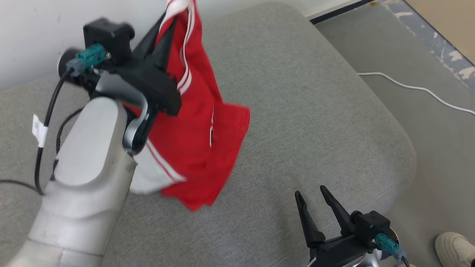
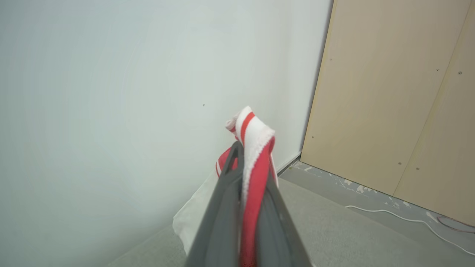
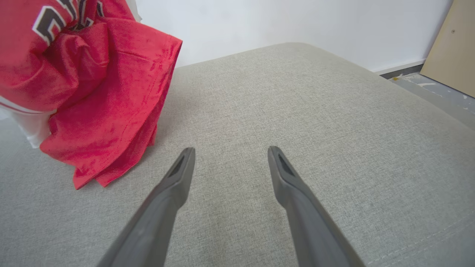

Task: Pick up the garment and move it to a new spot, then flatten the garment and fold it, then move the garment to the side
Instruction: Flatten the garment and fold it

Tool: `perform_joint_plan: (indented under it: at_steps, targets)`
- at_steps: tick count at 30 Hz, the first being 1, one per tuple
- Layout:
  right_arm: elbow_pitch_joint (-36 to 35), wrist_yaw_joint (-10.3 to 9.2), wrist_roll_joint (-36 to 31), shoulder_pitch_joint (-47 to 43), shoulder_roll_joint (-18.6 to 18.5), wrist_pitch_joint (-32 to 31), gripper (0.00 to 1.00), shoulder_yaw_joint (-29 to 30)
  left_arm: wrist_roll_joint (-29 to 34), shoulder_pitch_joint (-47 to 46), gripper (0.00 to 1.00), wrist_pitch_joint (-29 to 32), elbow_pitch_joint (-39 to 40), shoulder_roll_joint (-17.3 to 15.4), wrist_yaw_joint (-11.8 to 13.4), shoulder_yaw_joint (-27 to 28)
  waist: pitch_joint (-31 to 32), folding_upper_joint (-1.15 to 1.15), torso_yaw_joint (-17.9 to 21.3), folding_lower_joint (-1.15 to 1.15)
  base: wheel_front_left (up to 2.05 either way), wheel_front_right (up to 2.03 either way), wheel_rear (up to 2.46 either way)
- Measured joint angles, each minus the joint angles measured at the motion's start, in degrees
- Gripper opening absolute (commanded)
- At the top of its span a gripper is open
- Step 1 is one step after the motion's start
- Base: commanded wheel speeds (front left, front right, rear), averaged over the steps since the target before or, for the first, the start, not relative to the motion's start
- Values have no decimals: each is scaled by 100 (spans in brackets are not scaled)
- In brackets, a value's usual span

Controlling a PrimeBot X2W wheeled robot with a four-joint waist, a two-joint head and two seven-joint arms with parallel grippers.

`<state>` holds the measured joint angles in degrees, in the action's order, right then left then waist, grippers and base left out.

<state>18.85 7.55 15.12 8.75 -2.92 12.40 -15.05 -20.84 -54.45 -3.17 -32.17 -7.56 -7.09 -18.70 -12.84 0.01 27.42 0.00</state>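
Left claw (image 1: 170, 26) on red garment (image 1: 196, 141), lettering (image 3: 55, 18) unreadable

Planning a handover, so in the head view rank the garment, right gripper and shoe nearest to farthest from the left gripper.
1. The garment, pinched in the jaws of the left gripper, upper left.
2. The right gripper, open, lower right.
3. The shoe, bottom right corner, beyond the right gripper.

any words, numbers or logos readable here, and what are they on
None reads in full.
On the red and white fabric jersey, dark white-edged characters: crumpled and cut off, unreadable.
On the black cable, small white tag: too small to tell any print.
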Motion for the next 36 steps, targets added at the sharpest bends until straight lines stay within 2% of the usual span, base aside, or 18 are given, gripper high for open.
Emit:
perform_joint_plan:
  at_steps: [4,10,15,19,21,25,31,36]
  targets:
    - [26,1,23,27,1,-8,100,-26,-13,-453,0,-523,96,56,-32,-314,117,0,110,0,0,0,0]
    - [33,0,29,-88,0,22,100,46,-286,-1104,0,-1081,467,76,-44,-1303,199,-1,207,-1,0,0,0]
    - [59,1,63,-94,3,16,100,62,-760,-762,0,-1170,581,-174,-46,-1596,195,-1,123,0,0,0,0]
    - [47,0,9,-126,-1,-4,100,192,-998,-48,0,-1180,516,-266,-36,-1291,197,-1,-98,0,0,0,0]
    - [22,0,-38,-144,1,-36,100,222,-1027,310,0,-1189,475,-349,66,-1027,196,-1,-266,0,0,0,0]
    - [-56,0,-112,-161,2,-120,100,222,-1001,1044,0,-1189,337,-571,416,-369,202,0,-630,0,0,0,0]
    - [-174,1,-159,-243,4,-261,100,192,-964,1972,0,-1194,42,-686,1014,532,284,0,-1133,0,0,0,0]
    - [-250,0,-160,-305,4,-383,100,186,-962,2505,0,-1194,-104,-672,1259,1083,454,-1,-1357,0,0,0,0]
